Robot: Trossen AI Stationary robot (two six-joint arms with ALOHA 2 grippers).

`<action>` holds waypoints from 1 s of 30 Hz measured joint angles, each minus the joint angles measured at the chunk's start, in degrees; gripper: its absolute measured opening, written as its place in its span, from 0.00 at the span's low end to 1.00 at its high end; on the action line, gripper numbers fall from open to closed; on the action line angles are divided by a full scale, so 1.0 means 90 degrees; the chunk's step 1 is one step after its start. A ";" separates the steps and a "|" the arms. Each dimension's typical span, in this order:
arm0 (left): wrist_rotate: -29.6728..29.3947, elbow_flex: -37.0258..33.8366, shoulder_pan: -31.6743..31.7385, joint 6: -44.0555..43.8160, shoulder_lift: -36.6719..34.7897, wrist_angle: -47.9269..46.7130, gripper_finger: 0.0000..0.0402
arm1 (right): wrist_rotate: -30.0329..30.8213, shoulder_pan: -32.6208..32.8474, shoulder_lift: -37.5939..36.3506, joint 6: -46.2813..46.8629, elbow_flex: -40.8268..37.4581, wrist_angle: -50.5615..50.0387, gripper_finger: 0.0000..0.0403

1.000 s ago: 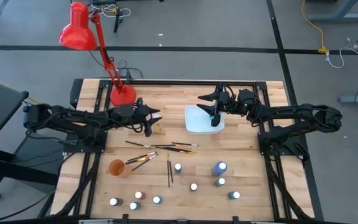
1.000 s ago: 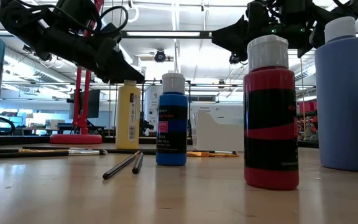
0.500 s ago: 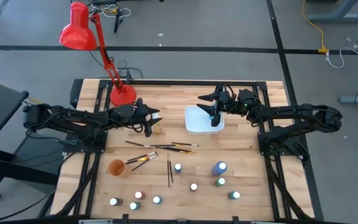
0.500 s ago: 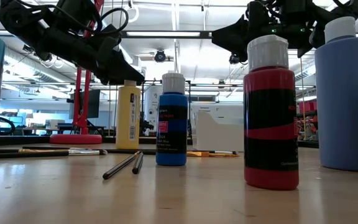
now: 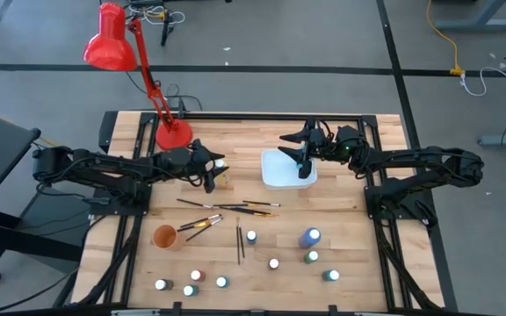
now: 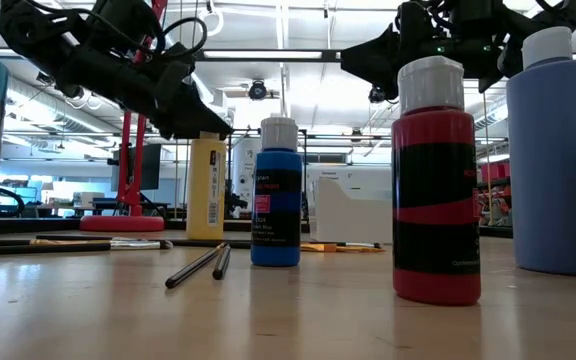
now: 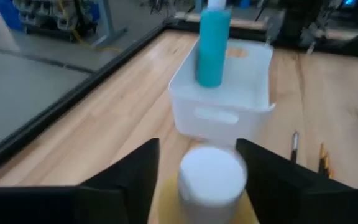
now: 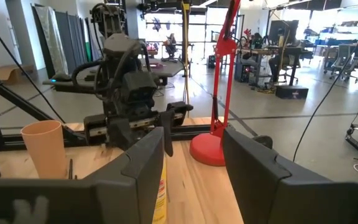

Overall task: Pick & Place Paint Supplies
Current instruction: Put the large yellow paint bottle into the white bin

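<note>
A yellow paint bottle (image 5: 224, 178) stands upright on its base on the table, left of the white tray (image 5: 279, 175). My left gripper (image 7: 197, 146) is open, with a finger on either side of the bottle's white cap (image 7: 211, 180). A teal bottle (image 7: 212, 46) is upright in the tray. My right gripper (image 5: 304, 165) hangs over the tray, fingers (image 8: 148, 168) part open with nothing between them. Thin brushes (image 5: 227, 207) lie on the table's middle. Several small bottles (image 5: 275, 263) stand near the front edge. My left gripper comes at the yellow bottle's white cap (image 7: 211, 180) nearly level from the table's left. There is a gap on one side of the cap. I cannot tell whether the other finger (image 7: 272, 180) touches it. The bottle stands on the table.
A red desk lamp (image 5: 172, 133) stands on its base at the far left. An orange cup (image 5: 164, 236) sits at the near left. In the low view a blue bottle (image 6: 276, 195), a red bottle (image 6: 435, 200) and a large blue bottle (image 6: 558, 150) stand near the front.
</note>
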 joint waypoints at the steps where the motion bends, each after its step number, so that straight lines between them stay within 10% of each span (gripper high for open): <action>1: 0.0019 0.0000 0.0000 0.0025 0.0000 0.0018 0.46 | 0.0000 0.0000 0.0000 0.0000 0.0001 0.0000 0.42; 5: -0.0224 0.0000 -0.0005 -0.0015 0.0000 0.0006 0.31 | 0.0000 0.0000 0.0000 0.0000 0.0000 0.0000 0.42; 30: 0.0164 0.0092 0.0002 -0.0128 -0.0012 0.0262 0.26 | 0.0000 0.0000 0.0000 0.0019 0.0000 -0.0005 0.42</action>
